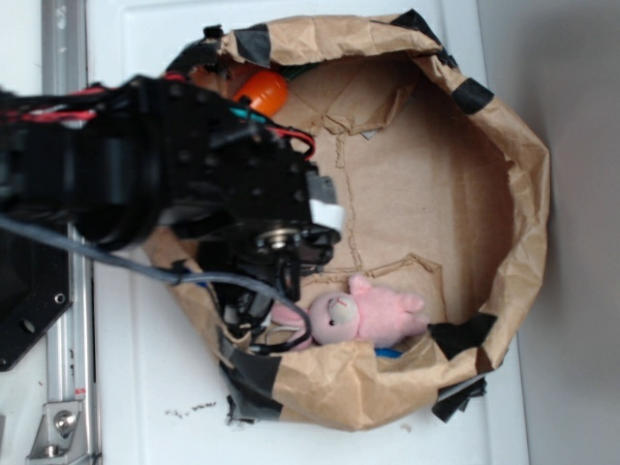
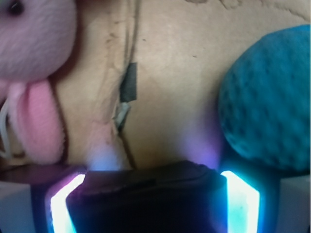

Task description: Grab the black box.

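In the wrist view the black box is a dark glossy block that fills the gap between my two glowing fingers. Both fingers press against its sides, so my gripper is shut on it. It rests low over the brown paper floor. In the exterior view my gripper points down at the near-left part of the paper bag, beside the pink plush. The arm hides the box there.
A pink plush rabbit lies right of the gripper; it fills the wrist view's top left. A blue textured ball sits close on the right. An orange toy lies at the bag's far left. The crumpled paper wall rings everything.
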Robot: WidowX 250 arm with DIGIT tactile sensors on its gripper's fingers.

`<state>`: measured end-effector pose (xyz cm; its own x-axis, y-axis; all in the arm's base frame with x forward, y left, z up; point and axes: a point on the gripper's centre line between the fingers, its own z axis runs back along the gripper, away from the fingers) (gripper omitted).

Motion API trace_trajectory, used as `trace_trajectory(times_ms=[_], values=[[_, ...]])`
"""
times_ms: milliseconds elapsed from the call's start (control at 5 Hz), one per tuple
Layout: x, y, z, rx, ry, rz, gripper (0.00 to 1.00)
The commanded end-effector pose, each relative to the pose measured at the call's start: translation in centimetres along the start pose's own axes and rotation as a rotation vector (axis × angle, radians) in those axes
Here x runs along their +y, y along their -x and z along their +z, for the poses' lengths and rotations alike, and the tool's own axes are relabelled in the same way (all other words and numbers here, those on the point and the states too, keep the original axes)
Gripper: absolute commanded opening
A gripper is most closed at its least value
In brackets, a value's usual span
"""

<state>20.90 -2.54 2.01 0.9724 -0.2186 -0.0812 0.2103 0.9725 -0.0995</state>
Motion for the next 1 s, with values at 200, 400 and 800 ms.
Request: trace_trajectory(times_ms=[200,400,800], values=[[5.2,-2.5,12.3,-0.234,-0.081,-0.018,0.00],[4.8,-3.9,14.6,-0.250,-0.102,-0.050,0.00],[4.2,-2.4,16.9,-0.249,-0.067,-0.076,0.00]])
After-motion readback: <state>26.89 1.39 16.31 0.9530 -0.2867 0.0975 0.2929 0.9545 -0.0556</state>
